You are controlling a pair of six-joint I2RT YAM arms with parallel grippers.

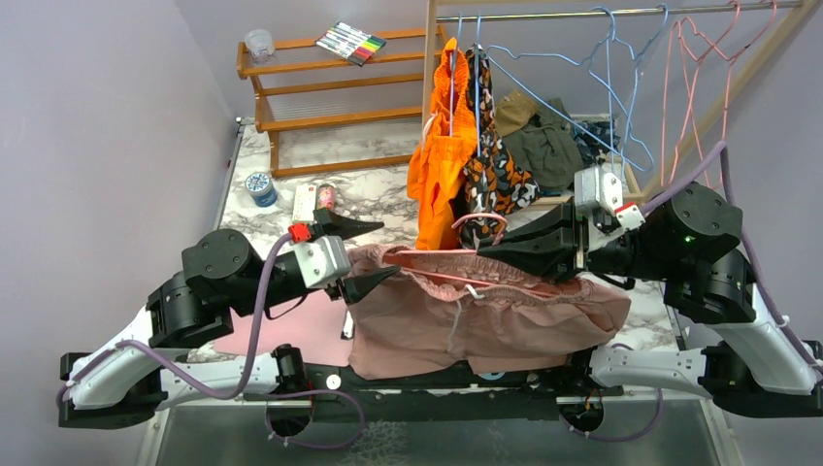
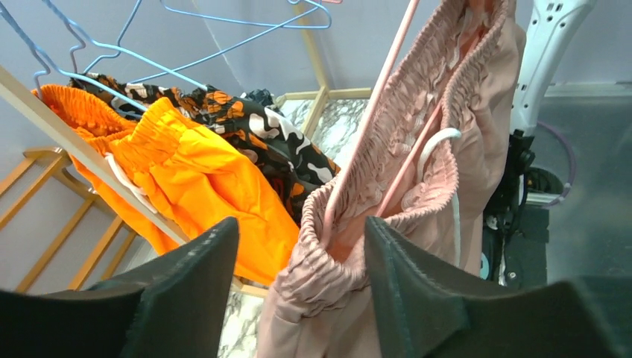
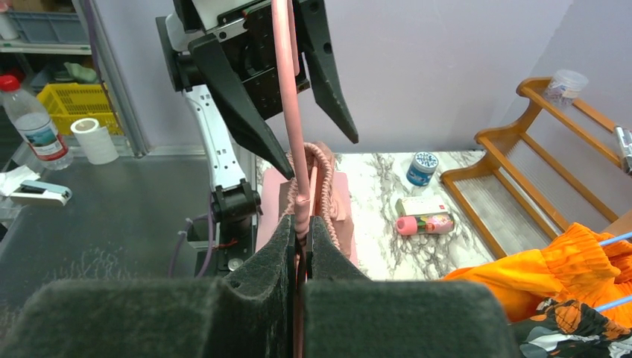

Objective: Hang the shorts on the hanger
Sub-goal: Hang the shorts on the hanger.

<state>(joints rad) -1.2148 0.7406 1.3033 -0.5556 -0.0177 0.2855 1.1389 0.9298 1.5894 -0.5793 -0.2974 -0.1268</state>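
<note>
- My right pincer (image 3: 300, 231) is pressing its jaws together on the hanger (image 3: 288, 89), gripping the thin pink wire near its neck, at the base of the hook
- My left pincer (image 1: 380, 250) is standing with its jaws apart, one finger on each side of the wire
- In that wrist's view the end corner of the waistband is sitting in the gap between the fingers (image 2: 186, 276), and I cannot tell whether either one is touching the cloth
- The hanger is running sideways between my two pincers, and most of that stretch is lying inside the waistband
- The shorts are hanging from that wire over the near edge of the desk (image 1: 378, 184); their legs are drooping down across my arm bases and the white drawstring (image 2: 431, 143) is looping out of the waistband
- Behind them the orange garment (image 1: 437, 165) and the camouflage garment (image 1: 497, 175) are hanging side by side on light-blue hangers (image 1: 582, 87) from the rail (image 1: 602, 12)
- At the far left of the desk a wooden rack (image 1: 320, 97) is carrying a pack of markers (image 1: 349, 42), and a small round tin (image 1: 259, 186) is standing in front of it
</note>
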